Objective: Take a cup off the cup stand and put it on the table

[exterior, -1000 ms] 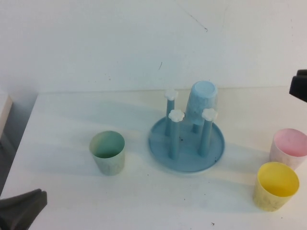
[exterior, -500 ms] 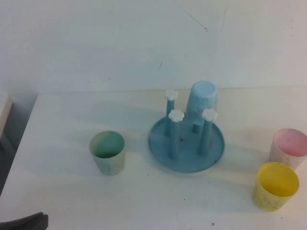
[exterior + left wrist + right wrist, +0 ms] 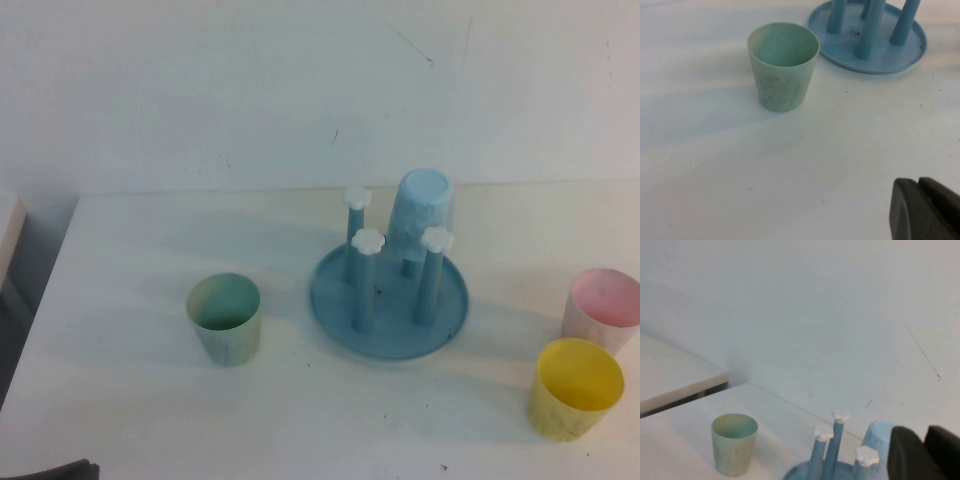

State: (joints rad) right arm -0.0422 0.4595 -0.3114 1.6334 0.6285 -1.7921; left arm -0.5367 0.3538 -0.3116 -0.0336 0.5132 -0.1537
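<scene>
The pale mint-green cup [image 3: 225,318] stands upright on the white table [image 3: 150,240], left of the cup stand [image 3: 335,300]. It also shows in the left wrist view [image 3: 783,65] and the right wrist view [image 3: 734,442]. The blue stand has four pegs with white caps. A light blue cup [image 3: 421,205] sits upside down on its back right peg. My left gripper [image 3: 918,181] is shut and empty, well short of the mint cup; only a dark sliver [image 3: 45,470] shows at the bottom left of the high view. My right gripper [image 3: 925,432] is shut and empty, held high beside the stand [image 3: 810,472].
A pink cup [image 3: 603,308] and a yellow cup [image 3: 575,388] stand upright at the table's right edge. A wall rises behind the table. A second pale surface [image 3: 670,375] lies beyond the table's left edge.
My left gripper has drawn back almost out of the bottom left corner of the high view. My right gripper has left that view's right edge. The cups and stand have not moved.
</scene>
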